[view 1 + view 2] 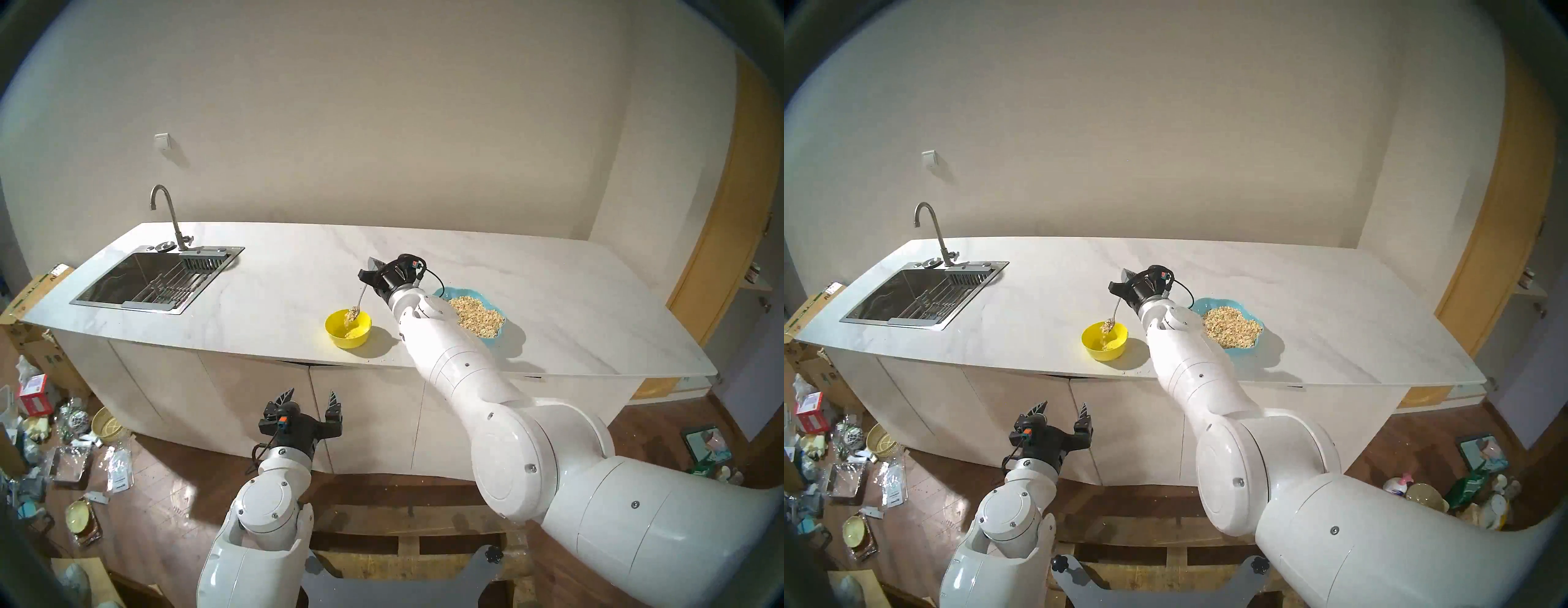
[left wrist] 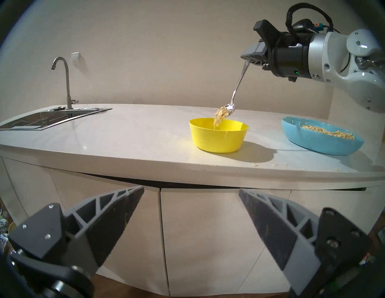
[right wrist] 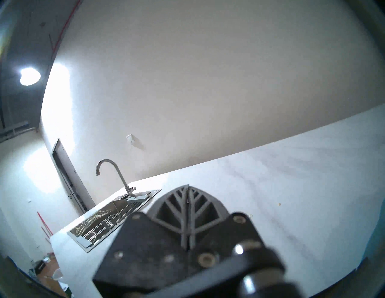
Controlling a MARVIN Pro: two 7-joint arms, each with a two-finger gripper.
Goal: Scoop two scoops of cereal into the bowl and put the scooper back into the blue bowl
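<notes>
Countertop [image 1: 297,271] of pale marble carries one sink [image 1: 140,280] with one faucet [image 1: 167,216] at its left end and two bowls near the front edge. One blue bowl [image 2: 291,133], wide and wavy-rimmed, holds a heap of cereal [image 1: 477,316]; one smaller yellow bowl [image 2: 216,137] stands apart to its left with a little cereal inside. Two white arms show. The right arm reaches out over the counter, its right gripper [image 2: 249,57] roughly level above the gap between the bowls, fingers pressed together on the handle end of one scooper [image 2: 239,83]. The spoon slants down and left, its head tipped over the yellow bowl with flakes spilling in. A few stray flakes lie on the counter's front edge. The left gripper [image 1: 309,401] hangs in front of the cabinet doors below the counter, fingers spread wide, holding nothing.
</notes>
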